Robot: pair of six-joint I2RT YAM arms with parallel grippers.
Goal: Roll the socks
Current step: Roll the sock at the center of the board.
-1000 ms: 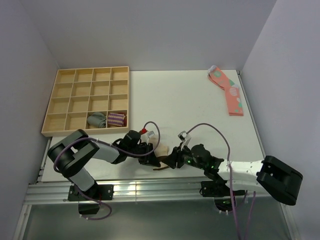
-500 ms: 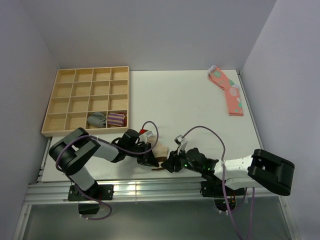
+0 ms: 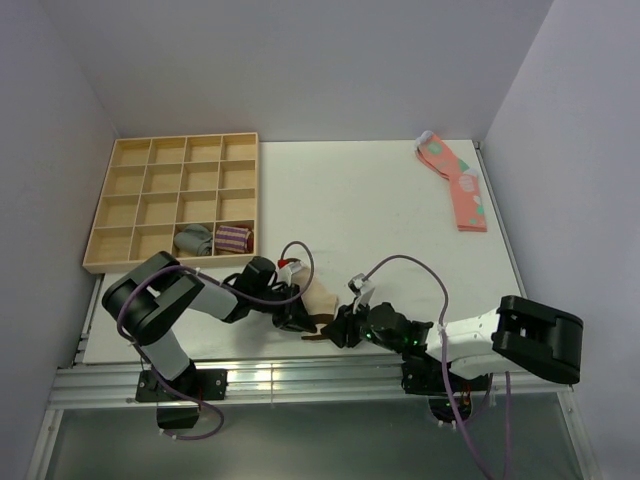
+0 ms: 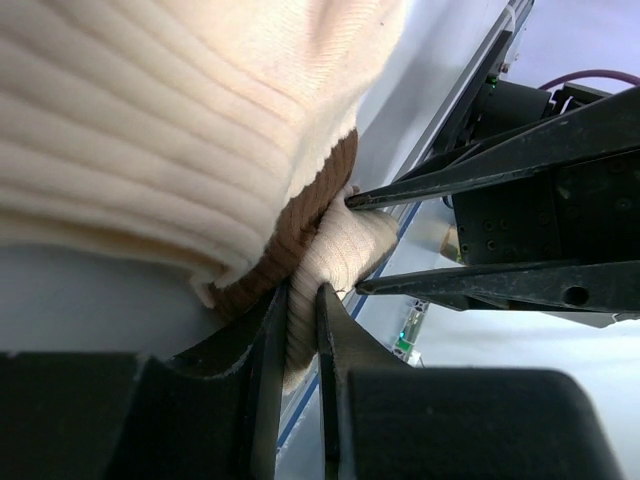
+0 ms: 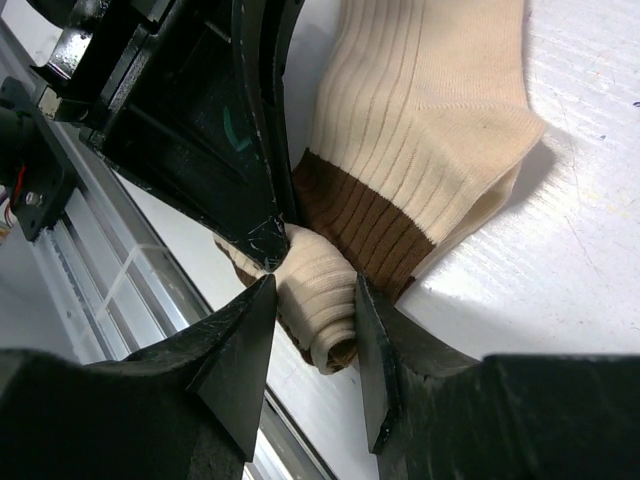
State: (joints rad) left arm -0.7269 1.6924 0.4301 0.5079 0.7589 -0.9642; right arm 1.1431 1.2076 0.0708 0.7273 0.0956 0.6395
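Observation:
The beige socks with dark brown bands lie at the table's near edge, between both grippers. In the right wrist view the ribbed beige socks end in a small tight roll. My right gripper has its jaws around that roll, touching its sides. My left gripper is shut on a fold of the beige sock beside the brown band. In the top view the left gripper and right gripper meet at the socks.
A wooden compartment tray stands at the back left, holding a grey rolled sock and a purple-striped rolled sock. Pink socks with green spots lie at the back right. The table's near edge and aluminium rail are just below the socks.
My right arm has lowered its gripper a little; the gripper now sits at the rolled end. The left gripper has held its place on the sock.

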